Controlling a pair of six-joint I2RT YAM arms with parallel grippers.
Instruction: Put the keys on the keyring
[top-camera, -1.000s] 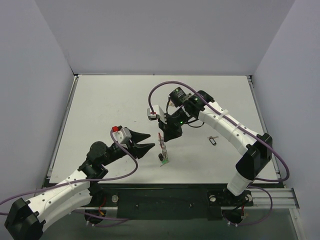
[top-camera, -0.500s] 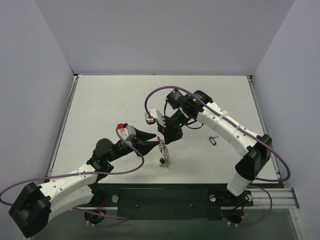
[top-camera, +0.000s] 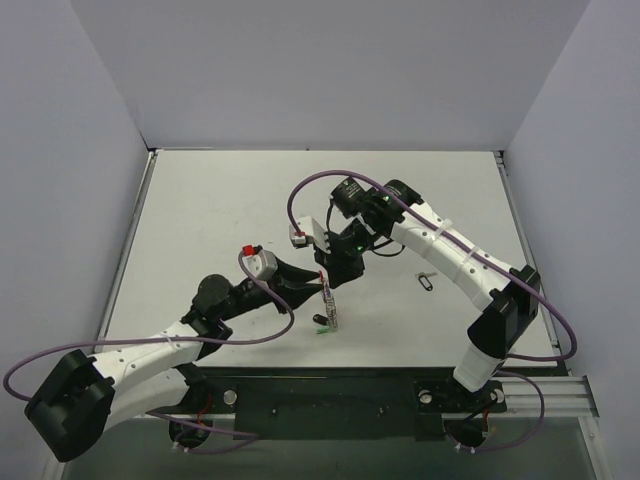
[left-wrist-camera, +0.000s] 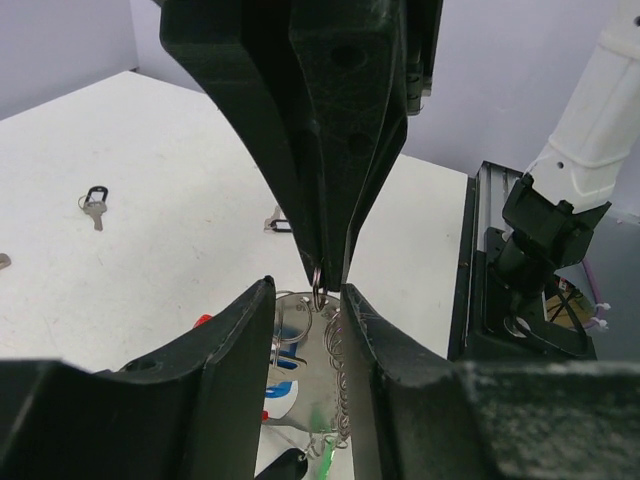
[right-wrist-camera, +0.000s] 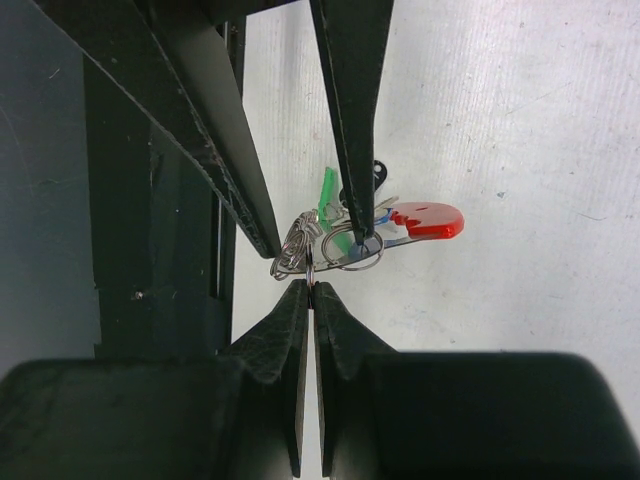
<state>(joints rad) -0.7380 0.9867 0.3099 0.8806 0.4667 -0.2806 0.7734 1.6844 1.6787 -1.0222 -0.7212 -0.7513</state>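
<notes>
- Right wrist view: the right gripper (right-wrist-camera: 311, 287) is pinching the keyring (right-wrist-camera: 350, 238) by its thin ring, with the bunch dangling below.
- Around the bunch, the left gripper (left-wrist-camera: 305, 297) is straddling with fingers apart, gripping nothing.
- Judging by this, the ring is being steadied; the next move calls for closing the left gripper on the keyring, then letting go with the right.

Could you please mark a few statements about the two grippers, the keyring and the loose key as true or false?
1. The right gripper is shut on the keyring. True.
2. The left gripper is clamped shut. False: its fingers stand apart, either side of the keyring.
3. A key lies on the table, apart from the keyring. True.
4. The keyring lies flat on the table. False: it hangs from the right gripper.
</notes>
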